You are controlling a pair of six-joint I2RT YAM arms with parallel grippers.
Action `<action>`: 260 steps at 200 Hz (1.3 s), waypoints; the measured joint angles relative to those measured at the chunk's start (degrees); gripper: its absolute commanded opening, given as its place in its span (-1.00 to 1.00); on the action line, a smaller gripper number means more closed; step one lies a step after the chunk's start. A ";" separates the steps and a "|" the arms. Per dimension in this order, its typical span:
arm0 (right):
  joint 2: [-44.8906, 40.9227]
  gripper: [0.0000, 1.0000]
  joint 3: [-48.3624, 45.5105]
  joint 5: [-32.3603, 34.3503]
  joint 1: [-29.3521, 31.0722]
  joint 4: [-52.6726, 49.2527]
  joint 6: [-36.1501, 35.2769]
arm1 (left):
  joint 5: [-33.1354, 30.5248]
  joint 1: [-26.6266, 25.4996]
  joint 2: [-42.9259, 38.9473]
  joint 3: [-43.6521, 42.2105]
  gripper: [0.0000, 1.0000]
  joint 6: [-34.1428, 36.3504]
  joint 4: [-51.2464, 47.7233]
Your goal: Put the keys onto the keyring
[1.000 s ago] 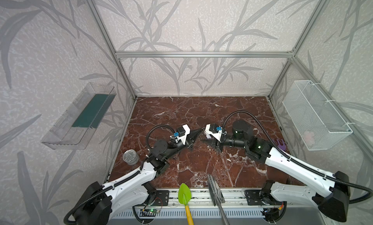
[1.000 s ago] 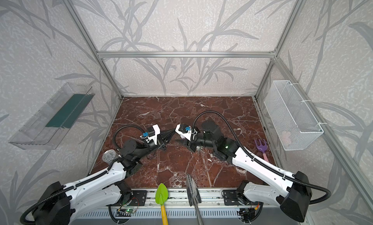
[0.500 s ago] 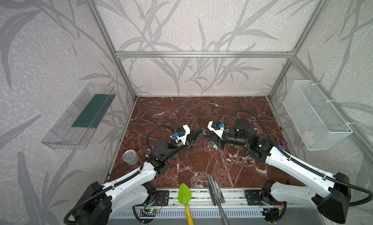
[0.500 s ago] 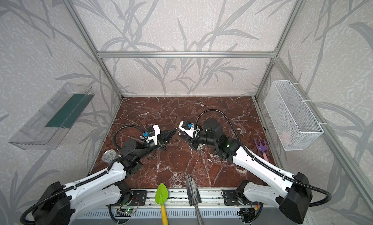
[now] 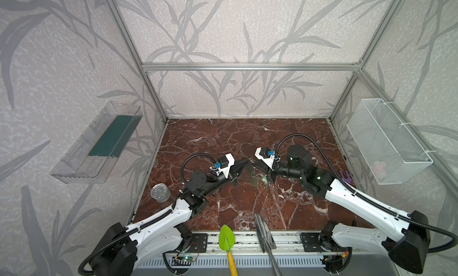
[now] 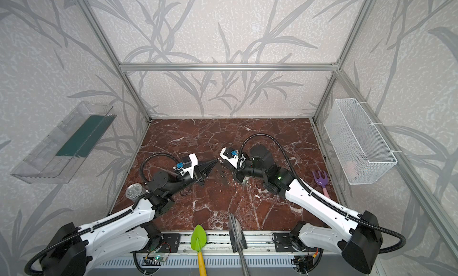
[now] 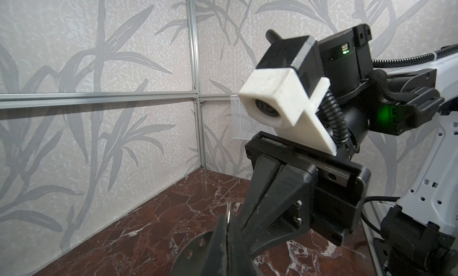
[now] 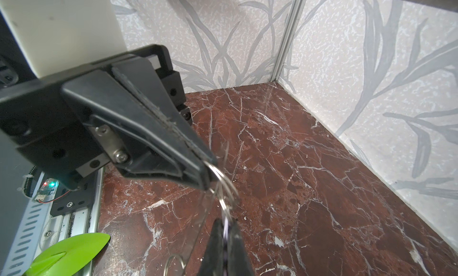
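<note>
- L arm: left gripper (image 5: 247, 160) is clenching the keyring (image 8: 224, 183) by its edge, mid-air above the table (image 5: 247, 200), roughly centre. The wire loop is sticking out past the tips.
- R arm: right gripper (image 8: 224, 221) is clamping shut on the lilac key (image 8: 225, 233). Only a lilac sliver is showing btwn the fingers. The tips of the 2 grippers are almost touching.
- A small loop is sitting btwn key and keyring in the right wrist view. Can't tell if it's already threaded or just overlapping.
- Green key (image 5: 262, 179) is lying on the table just under the R wrist, not picked up yet. A ring (image 5: 252, 174) is hanging in the air below the gripper tips.
- Step in hand, prob: threading the lilac key onto the keyring.
- Doing it well:
  - L should be holding rigid and R doing all the moving.
  - Key hole needs lining up w/ the wire's split end, approaching along the wire, not across it.
  - Small, slow moves. The wire is thin and springy, so side-load is likely to twist it out of the L grip.
  - Don't let go w/ R until the key is clearly hanging on the wire.
  - Watch for finger clash, since there's v. little room btwn the tips.
</note>
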 measured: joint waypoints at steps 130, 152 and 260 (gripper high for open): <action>-3.45 -1.00 -0.50 3.96 0.00 0.76 0.35 | 0.22 -0.22 0.09 0.00 -1.00 0.02 0.04; -3.54 -1.00 -0.98 4.81 0.02 1.07 0.35 | 0.28 -0.22 0.35 0.02 -1.00 0.04 -0.20; -4.52 -0.26 -3.72 7.30 -0.04 2.08 3.30 | -2.14 -0.20 -0.87 2.69 -1.00 -0.07 -8.04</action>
